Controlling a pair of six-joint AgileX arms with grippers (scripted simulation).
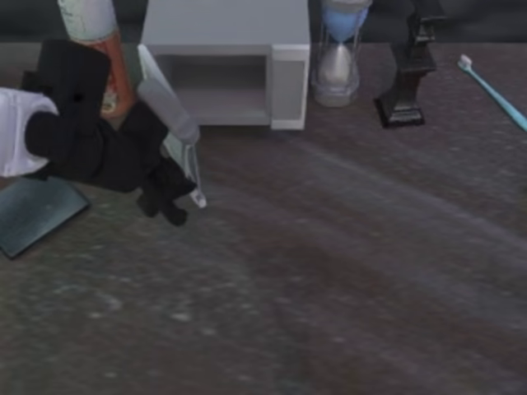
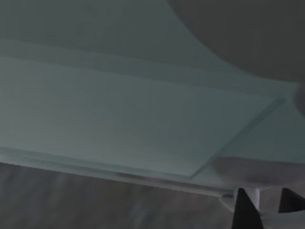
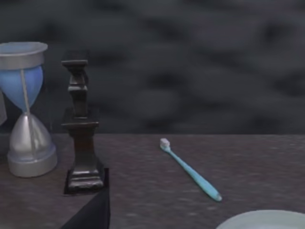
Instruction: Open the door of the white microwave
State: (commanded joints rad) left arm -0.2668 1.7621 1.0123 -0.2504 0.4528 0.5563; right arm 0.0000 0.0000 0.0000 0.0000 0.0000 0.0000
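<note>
The white microwave [image 1: 247,49] stands at the table's [image 1: 346,288] far edge, left of centre, its door [image 1: 169,111] swung wide open toward the left. The left gripper [image 1: 169,197] sits at the door's outer edge (handle side); whether its fingers are apart or clamped, I cannot tell. No readable writing.

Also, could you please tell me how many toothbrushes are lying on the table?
1. A light blue toothbrush with white bristles lies at the table's far right, beside the dark ornate candlestick-like stand. Another could be hidden under the left arm.
</note>
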